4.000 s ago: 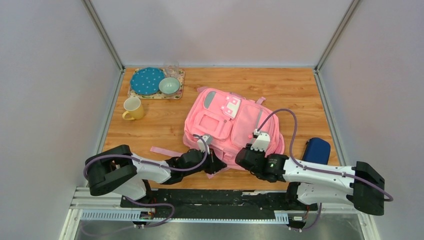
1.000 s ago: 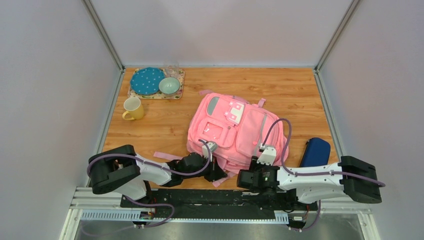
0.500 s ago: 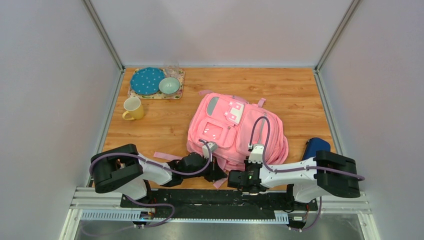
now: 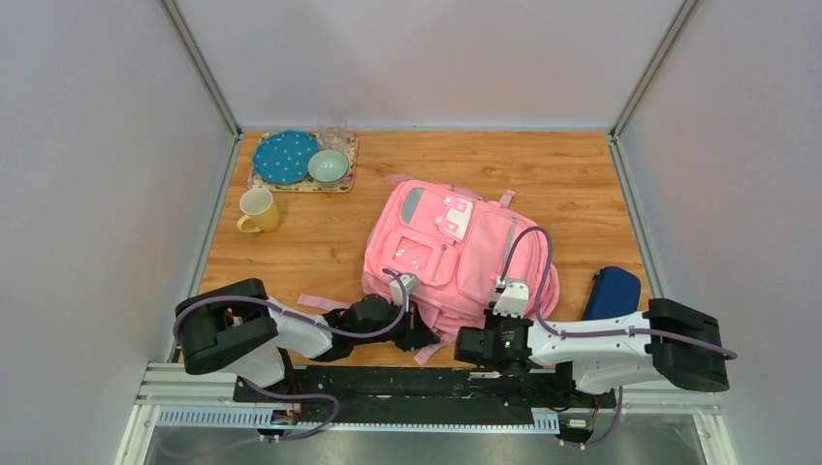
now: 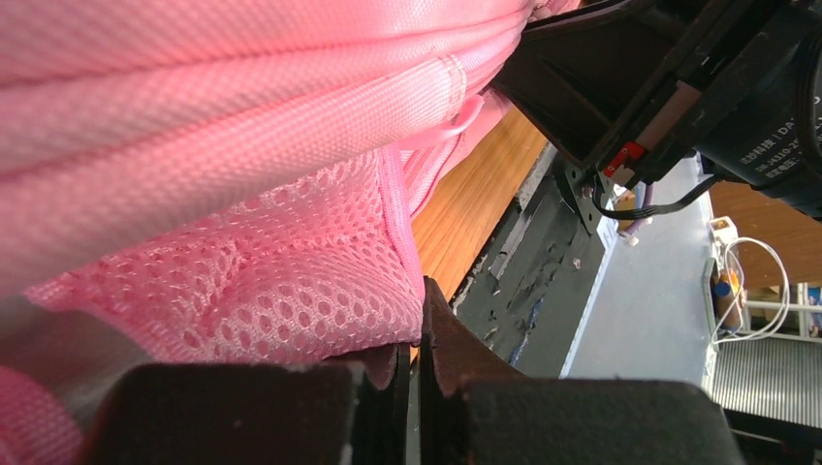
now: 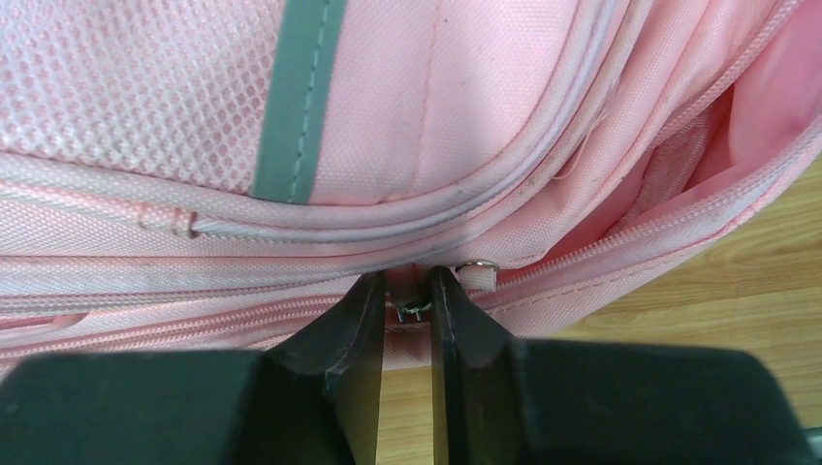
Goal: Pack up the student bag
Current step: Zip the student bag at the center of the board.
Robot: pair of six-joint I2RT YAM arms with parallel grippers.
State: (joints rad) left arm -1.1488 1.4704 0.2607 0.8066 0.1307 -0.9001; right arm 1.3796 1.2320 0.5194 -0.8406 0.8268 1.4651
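Note:
The student bag (image 4: pixel 456 252), pink with grey strips, lies face up in the middle of the table. My left gripper (image 4: pixel 415 332) is at its near edge. In the left wrist view its jaws (image 5: pixel 419 334) are shut, with the bag's (image 5: pixel 242 145) pink mesh edge pinched at the tips. My right gripper (image 4: pixel 467 344) is low at the bag's near right edge. In the right wrist view its fingers (image 6: pixel 407 291) stand narrow, closed from both sides on a small zip pull (image 6: pixel 412 310) on the bag (image 6: pixel 436 116). A second metal zip ring (image 6: pixel 477 266) sits just right of them.
A dark blue case (image 4: pixel 613 291) lies right of the bag, behind the right arm. A yellow mug (image 4: pixel 257 210) stands at the left. At the back left, a tray (image 4: pixel 347 184) holds a blue plate (image 4: pixel 286 157) and a green bowl (image 4: pixel 329 166). A loose pink strap (image 4: pixel 325 302) trails left.
The right gripper's jaws have narrowed onto the zip pull, and the right arm has swung left and then a little back to the right. The left gripper and the bag have stayed still over the last second.

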